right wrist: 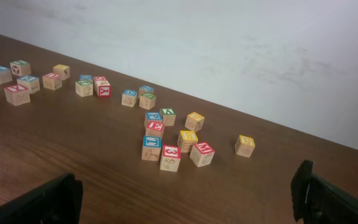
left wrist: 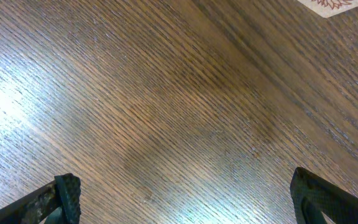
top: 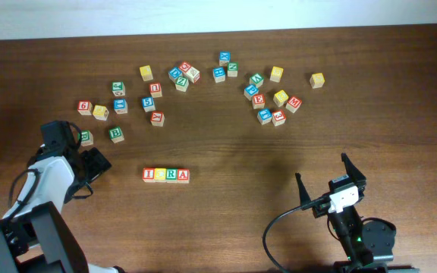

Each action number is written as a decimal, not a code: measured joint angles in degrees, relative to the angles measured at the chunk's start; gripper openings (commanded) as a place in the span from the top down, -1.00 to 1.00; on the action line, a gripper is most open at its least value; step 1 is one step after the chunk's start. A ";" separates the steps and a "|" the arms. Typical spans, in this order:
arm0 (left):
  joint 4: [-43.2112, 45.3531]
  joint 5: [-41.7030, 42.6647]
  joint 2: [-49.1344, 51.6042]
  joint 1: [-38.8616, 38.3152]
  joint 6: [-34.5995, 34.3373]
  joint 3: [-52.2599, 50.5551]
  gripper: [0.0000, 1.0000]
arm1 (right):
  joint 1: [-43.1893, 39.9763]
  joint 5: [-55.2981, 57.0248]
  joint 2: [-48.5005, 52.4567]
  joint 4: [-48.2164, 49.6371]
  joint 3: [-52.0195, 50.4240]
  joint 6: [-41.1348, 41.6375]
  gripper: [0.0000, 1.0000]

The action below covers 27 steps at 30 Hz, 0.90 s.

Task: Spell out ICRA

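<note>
- Since the word looks finished, the tabletop (top: 234, 152) needs no further placing, I judge
- On the left gripper (left wrist: 185, 199) and right gripper (right wrist: 188, 177) the jaws stand wide apart, holding nothing; any retreat should avoid brushing the cubes
- ICRA row (top: 165, 175) lies mid-tabletop, blocks touching, well apart from the loose cubes (top: 268, 98)

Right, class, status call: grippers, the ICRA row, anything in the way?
Left gripper open, empty. Right gripper open, empty. ICRA row lined up mid-table, both grippers clear of it. Nothing in the way.
</note>
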 measured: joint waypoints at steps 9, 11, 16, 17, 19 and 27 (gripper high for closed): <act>0.00 0.00 0.00 0.00 0.00 0.00 -0.98 | 0.02 0.02 0.00 -0.02 0.00 0.04 -0.97; 0.00 -0.02 0.00 0.00 0.00 0.00 -0.99 | 0.00 0.00 0.00 -0.02 0.00 0.04 -0.97; 0.00 -0.02 0.00 0.00 0.00 0.00 -0.99 | 0.00 0.00 0.00 -0.02 0.00 0.02 -0.97; 0.00 -0.02 0.00 0.00 0.00 0.00 -0.99 | 0.02 0.00 0.00 -0.02 0.00 0.00 -0.97; 0.00 0.00 -0.13 0.00 0.00 0.00 -0.99 | 0.00 0.00 0.00 -0.02 0.00 0.04 -0.97; -0.13 -0.02 -16.59 -0.07 0.00 -0.11 -0.99 | 0.02 0.00 0.00 -0.02 0.00 0.02 -0.97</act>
